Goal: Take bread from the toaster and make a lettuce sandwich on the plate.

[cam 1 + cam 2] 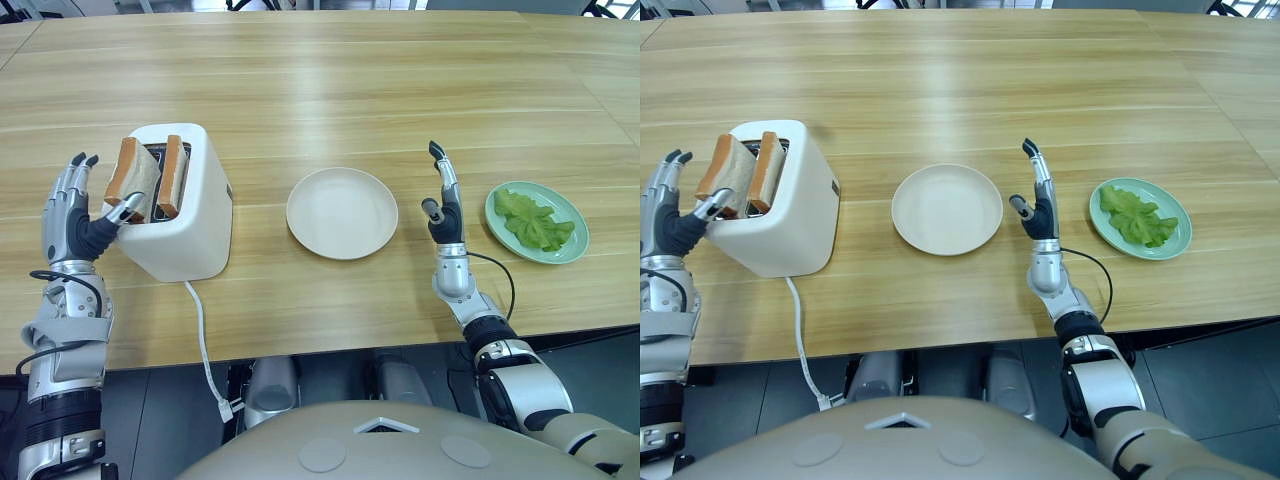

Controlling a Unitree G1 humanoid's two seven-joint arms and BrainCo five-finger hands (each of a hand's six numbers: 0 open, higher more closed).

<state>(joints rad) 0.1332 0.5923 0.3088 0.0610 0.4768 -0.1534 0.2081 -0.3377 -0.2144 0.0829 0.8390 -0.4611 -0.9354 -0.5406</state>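
A white toaster [188,220] stands at the left of the wooden table with two bread slices [133,175] [173,176] sticking up out of its slots. My left hand [72,215] is just left of the toaster, fingers spread upward, thumb tip close to the left slice; it holds nothing. A cream plate [342,212] lies bare in the middle. To its right a green plate [572,205] carries a lettuce leaf [533,220]. My right hand [443,205] stands upright and open between the two plates, above the table.
The toaster's white cord [203,345] runs over the table's front edge [330,345] and hangs down. The wooden table stretches far behind the toaster and plates.
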